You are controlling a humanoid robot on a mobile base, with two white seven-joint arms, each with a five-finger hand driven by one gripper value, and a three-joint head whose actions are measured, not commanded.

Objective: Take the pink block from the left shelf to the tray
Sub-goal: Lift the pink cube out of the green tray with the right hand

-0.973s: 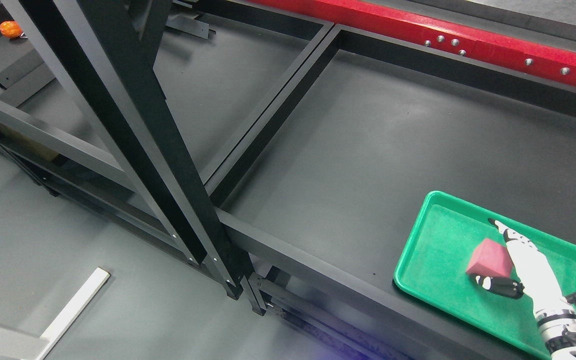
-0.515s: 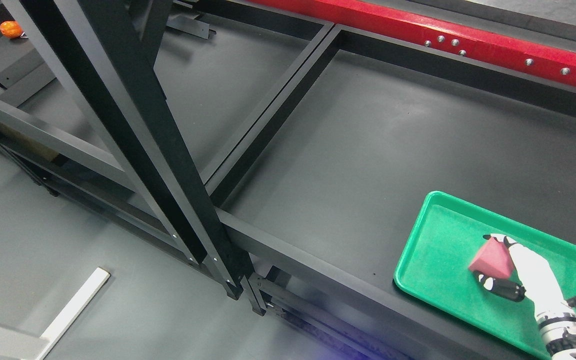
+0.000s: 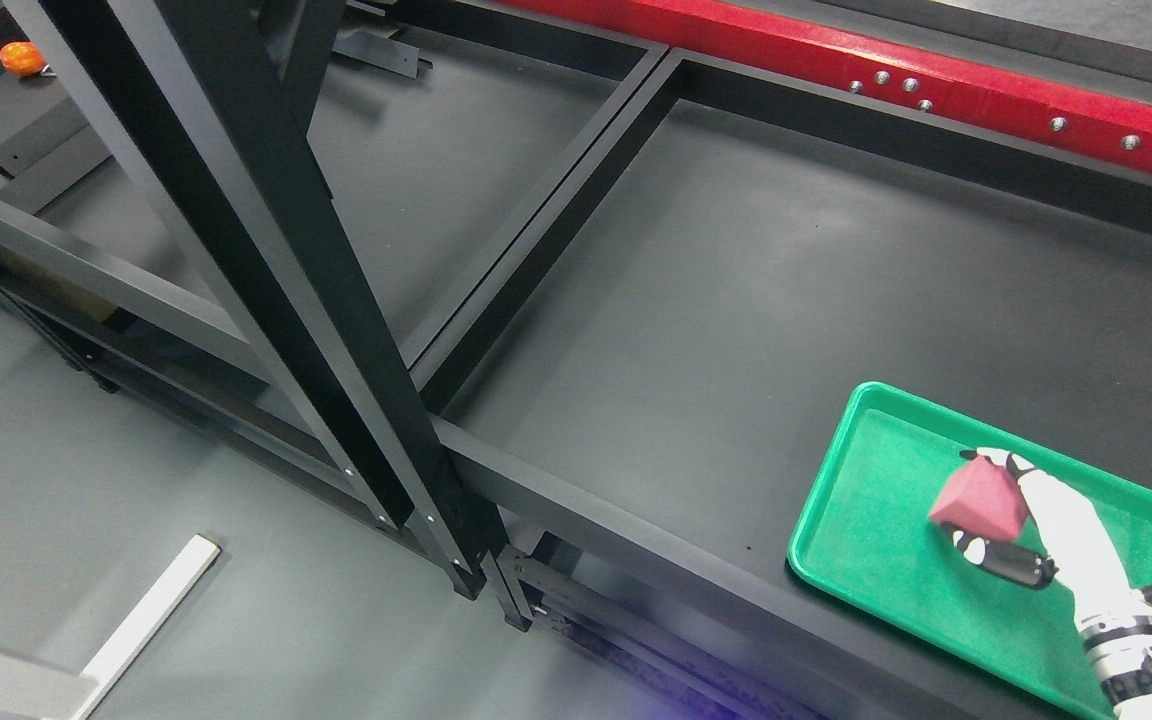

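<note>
Down in the lower right corner, the right hand [image 3: 1031, 530] comes in over the green tray [image 3: 876, 480], and its wrist is cut off by the bottom edge of the frame, so nothing of the arm above it shows. The pink block [image 3: 981, 500] sits pinched in that hand: a white finger [image 3: 1021, 472] runs along its upper right side, and the dark thumb [image 3: 1011, 565] sits just beneath it. The hand is closed around the block, gripping it from the right. The block is tilted, one corner pointing up, and it is over the inside of the tray, just behind the tray's middle. Whether its lower corner touches the tray floor is hard to make out; the thumb hides that spot.

The tray rests on the dark shelf surface [image 3: 736, 300], near the front edge. The tray's far right corner runs close to the picture's border.

A black upright post [image 3: 286, 260] slants across the left half and hides part of the shelving behind it. At the very top left, a small orange object [image 3: 21, 58] peeks in, too small to identify. A red beam [image 3: 936, 75] with bolt heads crosses the top right. On the floor at lower left lies a white strip [image 3: 151, 615], its lower end cut off.

No writing or labels can be read anywhere.
</note>
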